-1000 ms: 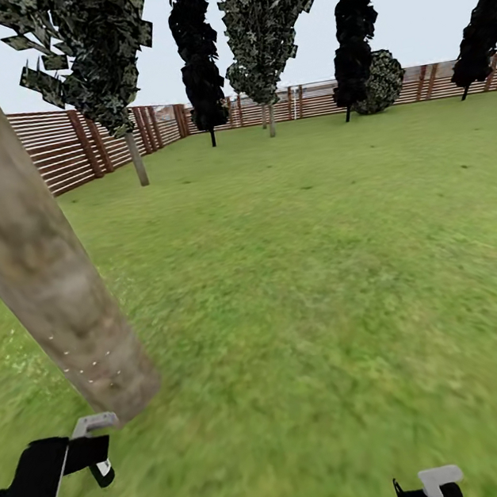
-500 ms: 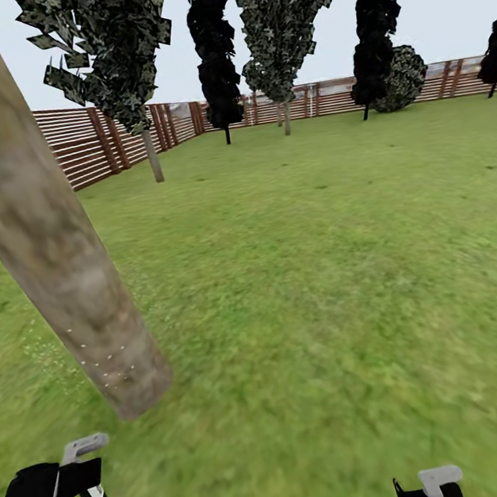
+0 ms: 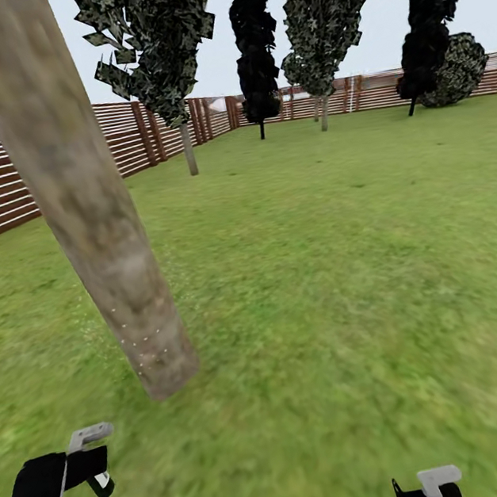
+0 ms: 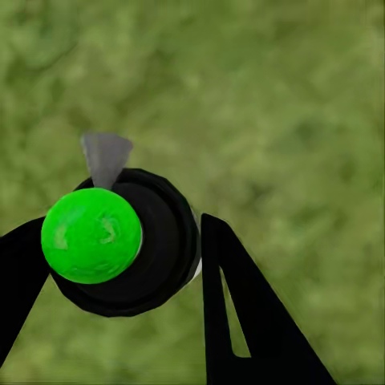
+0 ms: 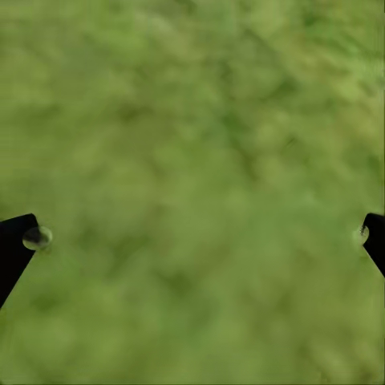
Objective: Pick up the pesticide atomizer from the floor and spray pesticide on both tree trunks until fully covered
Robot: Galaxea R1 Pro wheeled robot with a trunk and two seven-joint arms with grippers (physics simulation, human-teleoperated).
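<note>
Thick mottled trunk (image 3: pixel 83 194) leans across the left of the head view, its base in the grass (image 3: pixel 326 284). A few whitish specks (image 3: pixel 145 347) dot the bark low down, just above the base. Left gripper (image 3: pixel 92 466) sits low at left, near the trunk's foot but apart from it. Its jaws pinch the atomizer (image 4: pixel 120 241): in the left wrist view a black round body with a bright green cap sits between the two black fingers (image 4: pixel 241 313), a pale grey nozzle pointing away over the grass. Right gripper (image 3: pixel 429 489) is at the lower edge, right of centre. Its jaws are spread wide, holding nothing, with blurred grass between the fingertips (image 5: pixel 18 245). Slatted fence (image 3: pixel 142 133) rings the lawn. Dark-leaved trees (image 3: pixel 253 47) and a round bush (image 3: pixel 453 71) stand along it.
</note>
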